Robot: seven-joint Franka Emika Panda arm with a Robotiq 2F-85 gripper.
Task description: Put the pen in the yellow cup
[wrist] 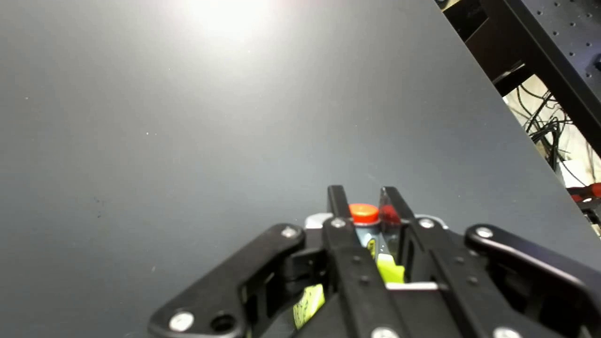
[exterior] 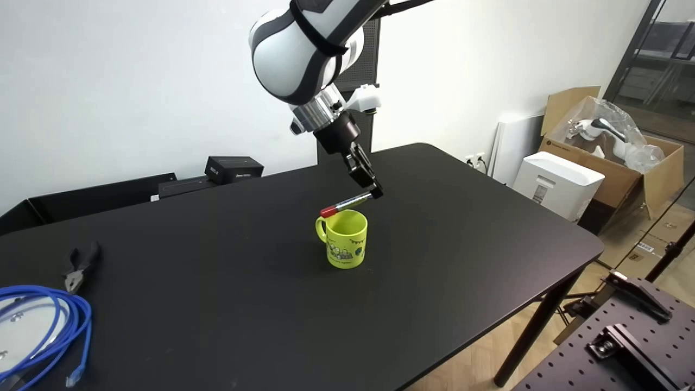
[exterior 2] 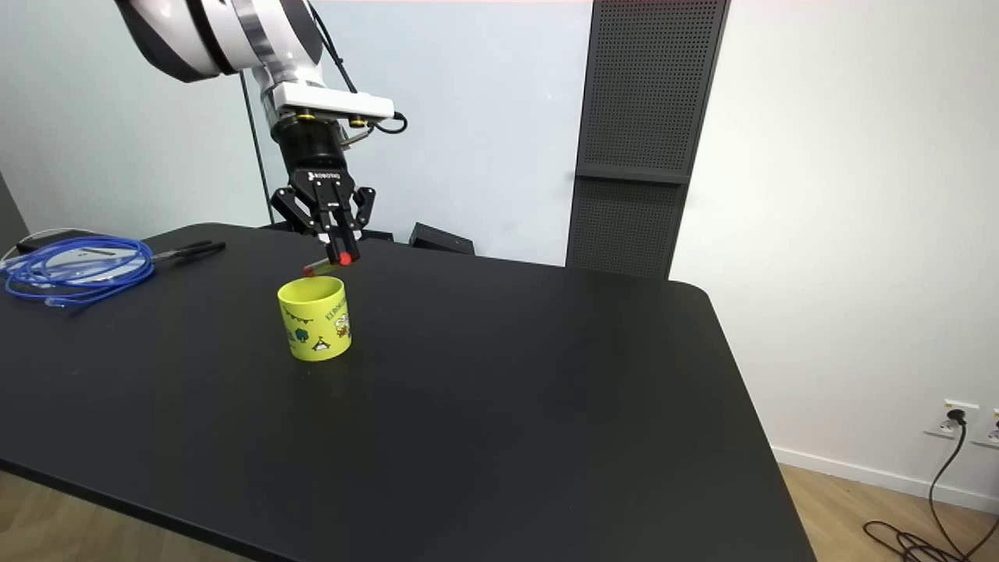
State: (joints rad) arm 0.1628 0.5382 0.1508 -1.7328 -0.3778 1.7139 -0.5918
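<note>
The yellow cup point(exterior: 346, 247) stands upright on the dark table, and it also shows in an exterior view point(exterior 2: 316, 332). My gripper point(exterior: 376, 190) is above it, pointing down at a slant. It is shut on the pen point(exterior: 353, 202) near one end. The pen sticks out sideways, tilted, its red cap lower and over the cup's handle side. The pen point(exterior 2: 322, 268) is above the cup's rim, not inside. In the wrist view, the pen's red end point(wrist: 364, 213) shows between the fingers point(wrist: 362, 199). The cup point(wrist: 309, 303) is mostly hidden behind the gripper there.
A coiled blue cable point(exterior: 81, 320) and pliers point(exterior: 76, 274) lie at one side of the table point(exterior: 461, 244). Black boxes point(exterior: 233, 169) stand by the wall. A white box point(exterior: 559, 182) and an open carton point(exterior: 624, 179) are beyond the table's edge.
</note>
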